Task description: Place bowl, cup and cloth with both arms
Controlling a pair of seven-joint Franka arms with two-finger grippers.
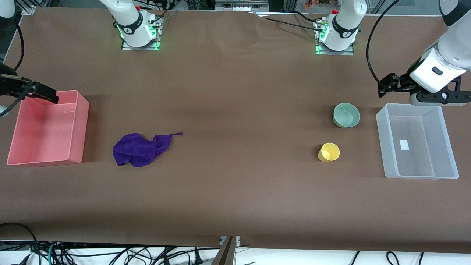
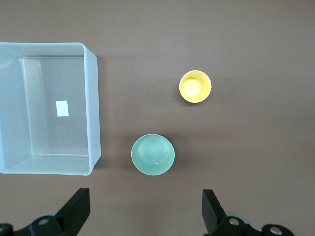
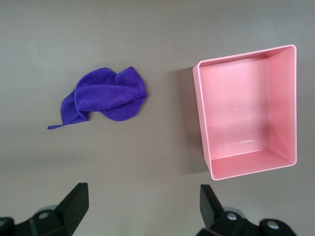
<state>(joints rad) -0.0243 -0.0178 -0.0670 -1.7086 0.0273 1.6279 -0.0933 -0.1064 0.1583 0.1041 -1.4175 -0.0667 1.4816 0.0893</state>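
nearest us on the brown table point(image 1: 235, 92) we see the cup point(image 1: 329, 152) and the cloth point(image 1: 141, 149), the bowl point(image 1: 346, 115) farther. we find the pink bin point(image 1: 75, 127) and clear bin point(image 1: 382, 140) empty. the left end effector point(image 2: 145, 212) and right end effector point(image 3: 142, 209) gape wide over each.
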